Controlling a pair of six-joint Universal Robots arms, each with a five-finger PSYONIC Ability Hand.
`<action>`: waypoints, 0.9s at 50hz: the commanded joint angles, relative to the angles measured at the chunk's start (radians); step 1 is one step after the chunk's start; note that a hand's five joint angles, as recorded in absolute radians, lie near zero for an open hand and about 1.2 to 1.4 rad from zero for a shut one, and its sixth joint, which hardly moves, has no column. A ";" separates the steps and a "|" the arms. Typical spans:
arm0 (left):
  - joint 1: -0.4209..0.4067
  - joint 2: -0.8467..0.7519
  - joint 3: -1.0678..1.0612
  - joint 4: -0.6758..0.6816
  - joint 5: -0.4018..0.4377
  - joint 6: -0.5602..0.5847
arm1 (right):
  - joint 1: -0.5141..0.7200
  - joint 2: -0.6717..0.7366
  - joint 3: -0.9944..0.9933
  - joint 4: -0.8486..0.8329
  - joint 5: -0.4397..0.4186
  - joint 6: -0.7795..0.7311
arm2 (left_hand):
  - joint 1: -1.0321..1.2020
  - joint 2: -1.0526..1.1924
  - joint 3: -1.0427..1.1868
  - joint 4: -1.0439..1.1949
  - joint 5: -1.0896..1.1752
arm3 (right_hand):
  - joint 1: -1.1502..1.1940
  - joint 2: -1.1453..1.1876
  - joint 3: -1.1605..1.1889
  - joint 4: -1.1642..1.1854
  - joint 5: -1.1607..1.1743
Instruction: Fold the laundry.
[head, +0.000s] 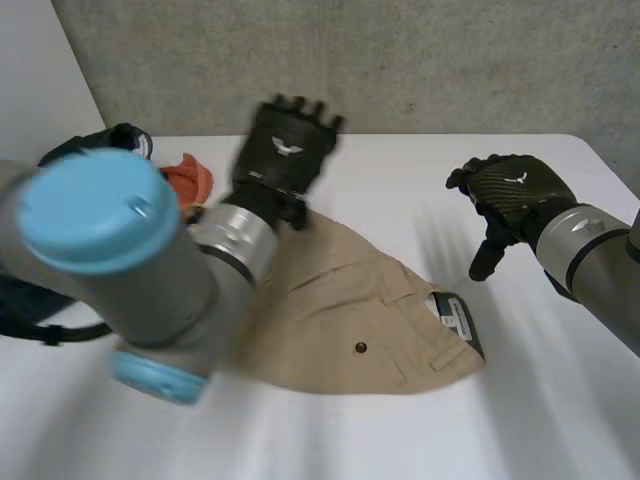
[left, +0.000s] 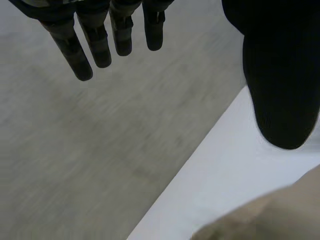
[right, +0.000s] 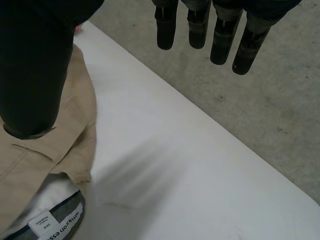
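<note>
Fingers released on left hand and right hand; pinch trousers edge at both ends, fold evenly.

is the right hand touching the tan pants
Apart. The head view shows bare white table between the right hand and the tan pants; its fingers are straight and hold nothing.

A white table spreads beneath the left hand and the right hand, its far edge running just beyond them. Past that edge rises a rough, mottled grey wall, and a smooth pale panel stands at the left hand's outer side.
</note>
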 joint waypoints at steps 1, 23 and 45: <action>0.155 0.064 -0.072 -0.180 -0.008 -0.012 | 0.015 0.027 0.013 0.021 -0.001 -0.080 | 0.031 0.022 0.010 0.019 0.019 | -0.029 -0.044 -0.041 -0.059 -0.069; 0.430 0.119 -0.378 -0.236 0.014 -0.014 | 0.206 0.441 -0.361 -0.025 -0.006 -0.091 | 0.163 0.154 0.142 0.151 0.151 | 0.020 0.004 0.008 -0.011 -0.020; 0.453 0.010 -0.408 -0.126 0.103 -0.017 | 0.229 0.801 -0.792 0.082 -0.045 0.009 | 0.983 0.973 0.962 0.971 0.971 | 1.193 1.177 1.181 1.162 1.153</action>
